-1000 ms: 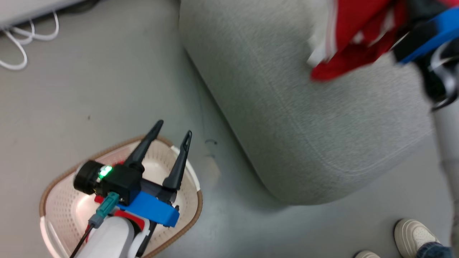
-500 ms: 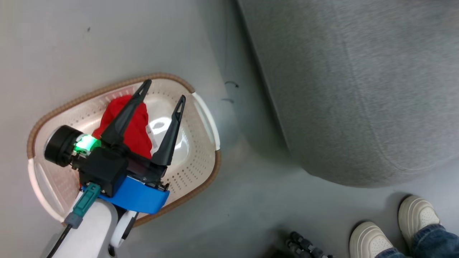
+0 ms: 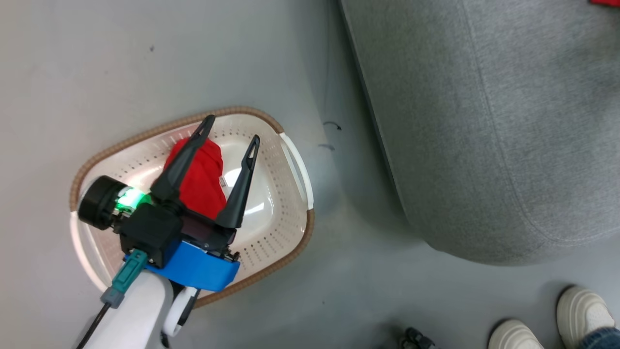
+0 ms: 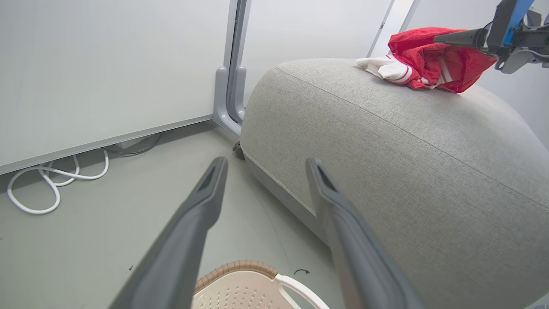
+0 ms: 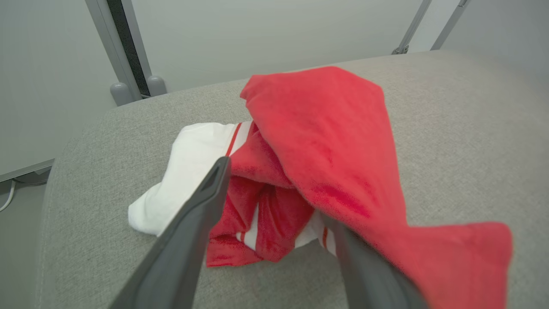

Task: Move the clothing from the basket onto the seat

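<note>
**A test room dressed as a home corner**

This looks like a robotics lab or test bay arranged to pass for a living room. The floor (image 3: 193, 58) is bare, smooth grey. Plain white panels (image 4: 107, 64) meet at a grey metal post (image 4: 233, 64), much like office partitions, and a loose white cable (image 4: 31, 211) lies looped along their foot. The homely pieces (a light grey sofa (image 3: 484, 121) and a cream laundry basket (image 3: 278, 218)) sit straight on that floor. A person's pale shoes (image 3: 576, 310) stand near the sofa's corner.
</note>
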`<state>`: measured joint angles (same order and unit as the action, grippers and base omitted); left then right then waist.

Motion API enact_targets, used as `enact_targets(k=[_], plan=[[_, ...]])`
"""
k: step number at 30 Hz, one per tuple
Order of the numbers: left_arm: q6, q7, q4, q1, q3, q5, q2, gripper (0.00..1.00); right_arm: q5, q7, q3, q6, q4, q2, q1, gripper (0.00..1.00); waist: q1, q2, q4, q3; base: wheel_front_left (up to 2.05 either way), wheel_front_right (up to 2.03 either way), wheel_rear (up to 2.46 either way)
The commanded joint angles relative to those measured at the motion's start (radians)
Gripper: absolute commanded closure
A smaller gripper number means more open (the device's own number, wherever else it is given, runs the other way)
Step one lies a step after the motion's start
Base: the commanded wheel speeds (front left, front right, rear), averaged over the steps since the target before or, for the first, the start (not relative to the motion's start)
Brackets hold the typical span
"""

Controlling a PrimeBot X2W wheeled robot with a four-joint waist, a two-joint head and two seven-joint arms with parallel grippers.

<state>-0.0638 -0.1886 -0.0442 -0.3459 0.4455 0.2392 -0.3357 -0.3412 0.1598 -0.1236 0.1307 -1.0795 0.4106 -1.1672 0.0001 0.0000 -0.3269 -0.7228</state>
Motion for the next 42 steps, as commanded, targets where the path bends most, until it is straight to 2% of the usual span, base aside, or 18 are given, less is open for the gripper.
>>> enact_targets(k=[1, 10, 19, 23, 29, 37, 42], plan=[[-0.006, -0.010, 0.012, -0.011, 0.005, 0.008, 0.008, 0.00, 0.003, 0.008, 0.006, 0.000, -0.008, -0.002, 0.026, 0.00, -0.0001, 0.0000, 0.012, 0.046, 0.00, 0.00, 0.00], [-0.014, -0.063, 0.160, 0.035, 0.011, 0.064, 0.075, 0.00, -0.011, 0.031, 0.083, 0.000, -0.020, -0.021, 0.174, 0.00, -0.0001, 0.0000, 0.049, 0.249, 0.00, 0.00, 0.00], [-0.016, -0.077, 0.263, 0.098, -0.021, 0.104, 0.139, 0.00, -0.021, 0.090, 0.121, 0.000, 0.094, -0.047, 0.417, 0.00, -0.0001, 0.0000, 0.118, 0.421, 0.00, 0.00, 0.00], [-0.023, -0.078, 0.285, 0.134, -0.053, 0.109, 0.165, 0.00, 0.025, 0.101, 0.120, 0.000, 0.197, -0.069, 0.532, 0.00, -0.0001, 0.0000, 0.153, 0.489, 0.00, 0.00, 0.00], [-0.029, -0.078, 0.319, 0.196, -0.112, 0.101, 0.197, 0.00, 0.110, 0.102, 0.071, 0.000, 0.389, -0.140, 0.703, 0.00, -0.0001, 0.0000, 0.192, 0.581, 0.00, 0.00, 0.00], [-0.032, -0.078, 0.343, 0.264, -0.205, 0.087, 0.225, 0.00, 0.231, 0.002, -0.012, 0.000, 0.686, -0.255, 0.930, 0.00, -0.0001, 0.0000, 0.251, 0.653, 0.00, 0.00, 0.00], [-0.038, -0.078, 0.361, 0.288, -0.262, 0.076, 0.234, 0.00, 0.277, -0.046, -0.007, 0.000, 0.845, -0.314, 1.048, 0.00, -0.0001, 0.0000, 0.284, 0.675, 0.00, 0.00, 0.00]])
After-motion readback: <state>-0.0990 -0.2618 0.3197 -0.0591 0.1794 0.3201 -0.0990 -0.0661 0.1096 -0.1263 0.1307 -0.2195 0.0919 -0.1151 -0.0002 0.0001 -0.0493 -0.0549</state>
